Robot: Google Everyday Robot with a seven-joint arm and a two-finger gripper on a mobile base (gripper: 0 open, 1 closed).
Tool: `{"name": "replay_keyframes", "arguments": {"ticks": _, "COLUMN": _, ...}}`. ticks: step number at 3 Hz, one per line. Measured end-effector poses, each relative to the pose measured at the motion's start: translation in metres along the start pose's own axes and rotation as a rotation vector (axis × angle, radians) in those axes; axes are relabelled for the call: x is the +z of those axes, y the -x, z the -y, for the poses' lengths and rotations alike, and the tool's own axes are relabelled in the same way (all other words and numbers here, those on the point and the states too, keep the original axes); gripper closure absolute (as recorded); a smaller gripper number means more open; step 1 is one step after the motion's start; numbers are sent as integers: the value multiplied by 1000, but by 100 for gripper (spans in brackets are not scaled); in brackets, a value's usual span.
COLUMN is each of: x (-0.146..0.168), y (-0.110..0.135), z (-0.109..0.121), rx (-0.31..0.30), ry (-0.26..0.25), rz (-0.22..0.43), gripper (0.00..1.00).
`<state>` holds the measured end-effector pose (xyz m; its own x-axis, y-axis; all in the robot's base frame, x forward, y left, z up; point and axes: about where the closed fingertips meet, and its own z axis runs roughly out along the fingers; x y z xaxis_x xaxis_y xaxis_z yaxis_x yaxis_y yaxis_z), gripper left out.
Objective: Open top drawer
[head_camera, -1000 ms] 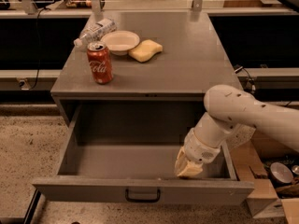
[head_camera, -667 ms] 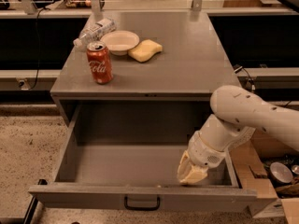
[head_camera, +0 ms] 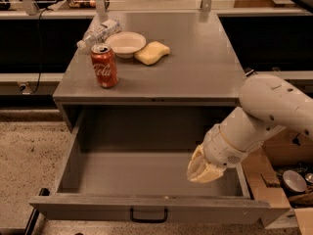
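Observation:
The top drawer [head_camera: 146,205] of the grey metal cabinet stands pulled far out toward the camera. Its deep grey tray [head_camera: 142,173] shows empty. The small dark bar handle [head_camera: 148,215] sits in the middle of the drawer front at the bottom edge of the view. My gripper [head_camera: 203,169], cream coloured on a white arm [head_camera: 266,109], reaches in from the right. It hangs inside the tray near the right wall, just behind the drawer front and apart from the handle.
On the cabinet top [head_camera: 195,62] stand a red cola can [head_camera: 104,65], a white bowl [head_camera: 125,44], a yellow sponge [head_camera: 152,53] and a lying plastic bottle [head_camera: 99,33]. A cardboard box [head_camera: 283,180] with odd items sits on the floor at right.
The drawer has slid a little further out toward the camera. The gripper stayed inside the tray at the right, dipping toward the front and then rising slightly.

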<state>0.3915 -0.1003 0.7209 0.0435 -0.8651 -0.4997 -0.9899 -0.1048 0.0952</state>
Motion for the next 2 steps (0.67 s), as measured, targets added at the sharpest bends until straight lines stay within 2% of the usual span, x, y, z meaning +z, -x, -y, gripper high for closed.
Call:
{"name": "replay_keyframes", "arguments": {"ticks": 1, "x": -47, "y": 17, "z": 10, "rx": -29, "ry": -176, "rz": 77, "gripper": 53}}
{"name": "replay_keyframes", "arguments": {"ticks": 2, "x": -50, "y": 14, "z": 7, "rx": -19, "ry": -183, "rz": 89, "gripper": 30}}
